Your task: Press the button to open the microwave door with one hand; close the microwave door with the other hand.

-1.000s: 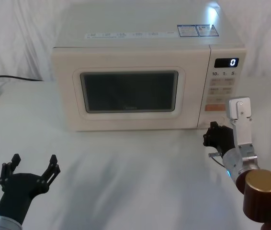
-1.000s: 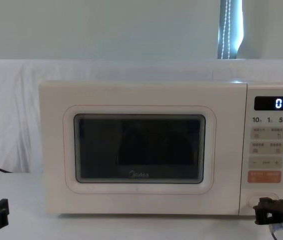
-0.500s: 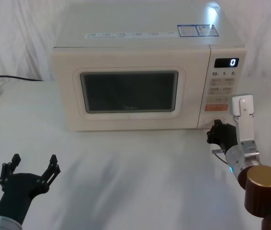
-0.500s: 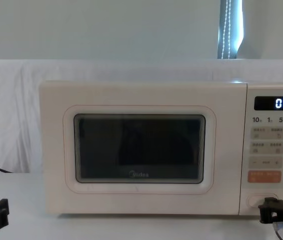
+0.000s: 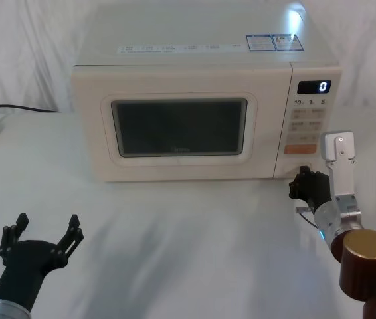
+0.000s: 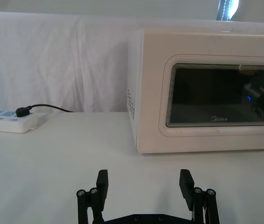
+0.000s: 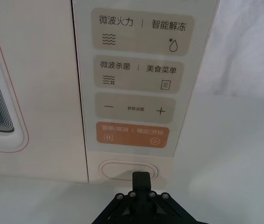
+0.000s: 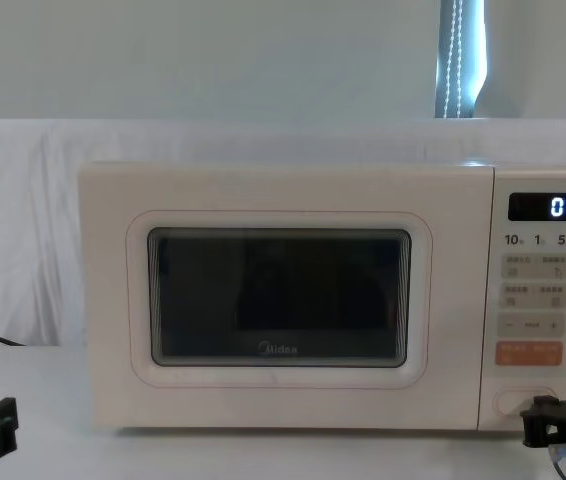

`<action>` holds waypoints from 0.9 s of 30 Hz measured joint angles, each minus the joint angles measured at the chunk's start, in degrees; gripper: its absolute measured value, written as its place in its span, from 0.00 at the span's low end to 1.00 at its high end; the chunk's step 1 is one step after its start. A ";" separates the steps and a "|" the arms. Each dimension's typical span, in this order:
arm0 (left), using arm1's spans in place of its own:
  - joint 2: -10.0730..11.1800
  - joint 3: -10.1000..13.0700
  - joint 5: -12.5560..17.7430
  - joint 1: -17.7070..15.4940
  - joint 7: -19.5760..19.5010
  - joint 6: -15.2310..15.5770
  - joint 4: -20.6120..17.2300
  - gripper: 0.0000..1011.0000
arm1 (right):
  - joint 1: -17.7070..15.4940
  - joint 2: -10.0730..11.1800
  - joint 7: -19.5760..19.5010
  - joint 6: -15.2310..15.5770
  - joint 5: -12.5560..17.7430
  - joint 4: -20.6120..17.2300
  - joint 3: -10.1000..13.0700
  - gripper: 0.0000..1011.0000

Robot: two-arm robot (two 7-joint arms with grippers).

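Pressing at the button (image 7: 128, 169), the right claw (image 7: 140, 176) is pinched together; the left claw (image 6: 144, 185) rests apart.

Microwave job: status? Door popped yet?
Not yet. The microwave door sits flush and shut. In hand: the right gripper has its fingers together, tip at the lower edge of the button; contact can't be confirmed. Left: the press itself, then the closing push by the left gripper, which waits open, low at the table's near left.

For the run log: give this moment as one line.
right pincer: shut, at wide cream pill-shaped button | cream microwave door: closed | left pincer: open, parked near table's front-left
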 joint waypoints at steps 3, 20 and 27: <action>0.00 0.00 0.00 0.00 0.00 0.00 0.00 0.99 | 0.06 -0.04 0.00 0.02 0.00 0.04 0.00 0.00; 0.00 0.00 0.00 0.00 0.00 0.00 0.00 0.99 | 1.36 -0.52 -0.38 -0.17 -0.92 1.94 -0.62 0.00; 0.00 0.00 0.00 0.00 0.00 0.00 0.00 0.99 | 1.70 -0.65 -0.59 -0.14 -1.35 2.27 -0.84 0.00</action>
